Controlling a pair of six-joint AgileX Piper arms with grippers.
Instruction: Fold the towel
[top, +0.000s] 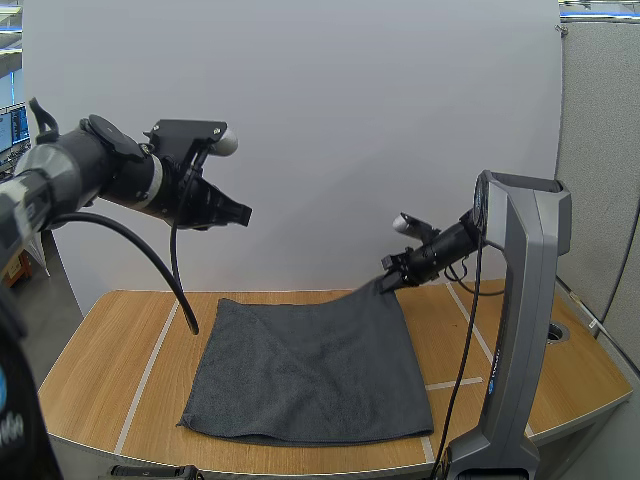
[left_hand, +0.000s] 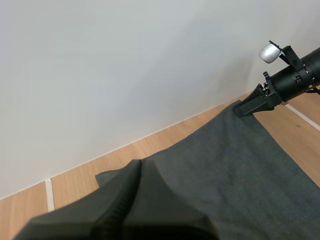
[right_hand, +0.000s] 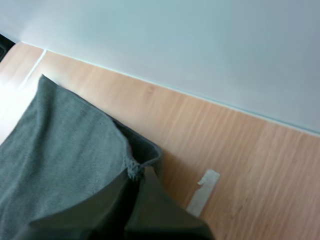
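Note:
A dark grey towel (top: 310, 365) lies spread flat on the wooden table (top: 100, 370). Its far right corner is lifted slightly off the wood, and my right gripper (top: 388, 281) is shut on that corner. In the right wrist view the fingertips (right_hand: 147, 181) pinch the towel's hemmed corner (right_hand: 131, 167), with the cloth (right_hand: 60, 145) sloping away from them. My left gripper (top: 238, 212) hangs high above the table's left side, shut on nothing. In the left wrist view its fingers (left_hand: 135, 175) lie together as one wedge above the towel (left_hand: 225, 175), and my right gripper (left_hand: 246, 107) holds the far corner.
My grey right arm rises at the table's right front, close to the towel's right edge. White tape lines (top: 150, 370) cross the tabletop, and a short tape strip (right_hand: 202, 196) lies by the held corner. A white wall (top: 350, 130) closes off the back.

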